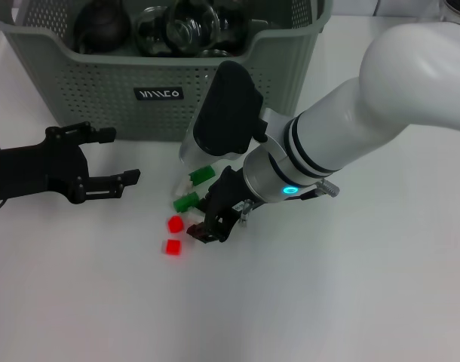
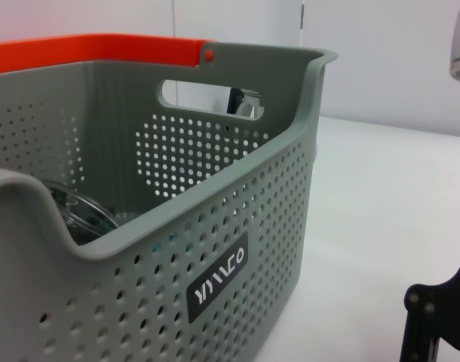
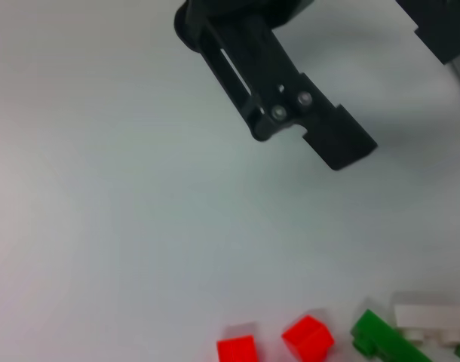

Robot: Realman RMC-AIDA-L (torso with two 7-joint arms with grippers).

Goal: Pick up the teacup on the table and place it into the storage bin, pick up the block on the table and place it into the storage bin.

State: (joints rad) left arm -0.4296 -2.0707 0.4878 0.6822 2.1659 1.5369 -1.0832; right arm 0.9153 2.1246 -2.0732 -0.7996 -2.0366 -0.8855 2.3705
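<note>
White tabletop [image 1: 343, 302], matte, fills the head view; pale wall behind in the left wrist view.

Left side: left gripper [image 1: 117, 158] parked low over the table, near the bin's left front corner, black fingers spread apart with nothing between them. It sits well apart from the blocks.

Far centre: storage bin [image 1: 102, 90], grey-green, perforated walls, black label with white marks on the front wall, dipped front rim. Left wrist view shows an orange handle [image 2: 102, 51] lying along its far rim. Inside, dark rounded ware and clear glass pieces [image 1: 177, 26]; cannot tell which, if any, is the teacup.

Centre, near side of the bin: loose blocks on the table. Two red blocks, one [image 1: 175, 223] slightly farther and one [image 1: 172, 246] nearer. Just right and farther, two green blocks [image 1: 187, 201] with a white piece [image 3: 430, 320] among them.

Right gripper [image 1: 207, 226] low over the table, immediately right of the red blocks and on the near side of the green ones. A small dark-red thing shows at its fingertips; it is not pinched, and the fingers are partly open; cannot tell whether they are closing. Right wrist view looks down on both red blocks, a green one and the white piece all lying free on the table.

Right: right arm [image 1: 381, 105], white, reaches in from the far right corner.
</note>
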